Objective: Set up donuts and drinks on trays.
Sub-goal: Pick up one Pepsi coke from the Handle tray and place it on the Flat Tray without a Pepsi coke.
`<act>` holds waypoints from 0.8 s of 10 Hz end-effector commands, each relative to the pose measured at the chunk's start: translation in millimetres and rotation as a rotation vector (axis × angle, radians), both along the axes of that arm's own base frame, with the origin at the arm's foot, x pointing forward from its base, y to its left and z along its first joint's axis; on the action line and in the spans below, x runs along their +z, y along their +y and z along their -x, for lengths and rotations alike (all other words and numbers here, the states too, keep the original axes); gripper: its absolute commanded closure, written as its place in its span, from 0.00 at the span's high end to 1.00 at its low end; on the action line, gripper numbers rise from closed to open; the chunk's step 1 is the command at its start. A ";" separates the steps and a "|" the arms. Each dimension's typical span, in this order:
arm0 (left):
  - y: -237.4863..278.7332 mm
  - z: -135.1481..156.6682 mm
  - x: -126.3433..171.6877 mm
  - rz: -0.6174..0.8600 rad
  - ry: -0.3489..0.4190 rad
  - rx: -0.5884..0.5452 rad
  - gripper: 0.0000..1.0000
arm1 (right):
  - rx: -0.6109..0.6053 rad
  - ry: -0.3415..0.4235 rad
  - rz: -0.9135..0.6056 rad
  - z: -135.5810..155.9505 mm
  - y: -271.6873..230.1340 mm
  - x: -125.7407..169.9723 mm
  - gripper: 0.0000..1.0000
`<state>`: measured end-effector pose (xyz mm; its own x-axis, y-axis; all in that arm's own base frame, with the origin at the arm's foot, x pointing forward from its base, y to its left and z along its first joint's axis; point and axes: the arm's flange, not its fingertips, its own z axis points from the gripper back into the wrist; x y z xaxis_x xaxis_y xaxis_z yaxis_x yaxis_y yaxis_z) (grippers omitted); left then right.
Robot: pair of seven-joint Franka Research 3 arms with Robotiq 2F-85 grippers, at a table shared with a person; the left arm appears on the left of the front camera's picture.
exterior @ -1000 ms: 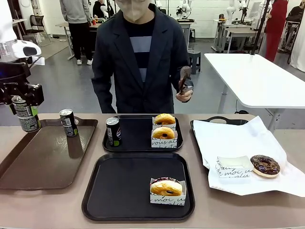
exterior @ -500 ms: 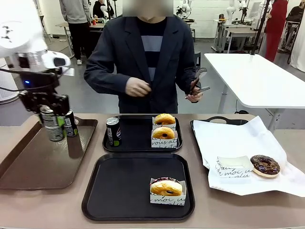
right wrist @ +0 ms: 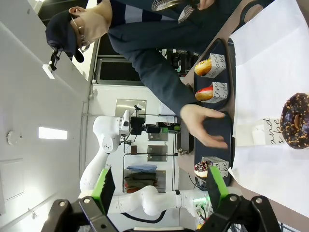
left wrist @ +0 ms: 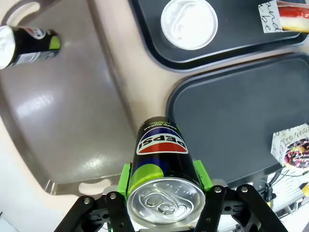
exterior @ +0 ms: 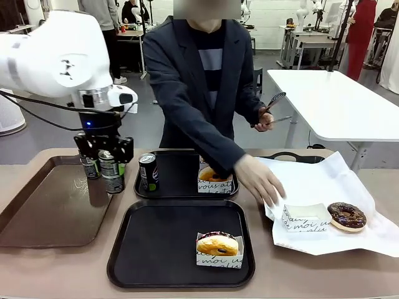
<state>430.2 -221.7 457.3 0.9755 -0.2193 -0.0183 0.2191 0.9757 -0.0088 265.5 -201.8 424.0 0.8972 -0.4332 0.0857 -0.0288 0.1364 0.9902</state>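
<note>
We have carried the can (exterior: 112, 171) off the brown tray (exterior: 50, 208); a second ago it hung at that tray's far left, and now it rides in our left gripper (exterior: 108, 163), jaws clamped on it, at the tray's right edge beside the near black tray (exterior: 156, 249), which holds one donut (exterior: 217, 244) and no drink. Our right gripper (right wrist: 157, 186) stands wide and empty. The person's hand (exterior: 260, 180) reaches toward the empty paper holder (exterior: 304, 218).

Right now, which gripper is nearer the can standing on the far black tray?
Left. The left gripper, shut on a can, hangs just beside the far tray's can. The right gripper is open, well off from it.
</note>
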 end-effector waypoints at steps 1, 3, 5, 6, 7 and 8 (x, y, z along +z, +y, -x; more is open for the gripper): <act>-25.4 -14.4 -9.4 -0.013 0.018 0.023 0.59 | -0.006 -0.030 -0.014 -2.2 -0.6 -0.3 1.00; -37.5 -15.6 -21.4 -0.012 0.051 0.012 0.59 | -0.006 -0.030 -0.014 -2.2 -0.6 -0.3 1.00; -30.7 -12.6 -30.1 -0.001 0.057 -0.004 0.59 | -0.006 -0.030 -0.014 -2.2 -0.6 -0.3 1.00; -30.7 -12.6 -30.1 -0.001 0.057 -0.004 0.59 | -0.006 -0.030 -0.014 -2.2 -0.6 -0.3 1.00; -32.9 -13.9 -32.7 -0.003 0.068 -0.007 0.59 | -0.006 -0.030 -0.014 -2.2 -0.6 -0.3 1.00; -17.9 -2.7 -37.9 -0.036 0.102 -0.086 0.59 | -0.006 -0.030 -0.014 -2.2 -0.6 -0.3 1.00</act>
<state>441.5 -251.3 419.4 0.9635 -0.2462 -0.1052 0.2458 0.9692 -0.0170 265.5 -201.8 424.0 0.8972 -0.4332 0.0857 -0.0288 0.1364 0.9902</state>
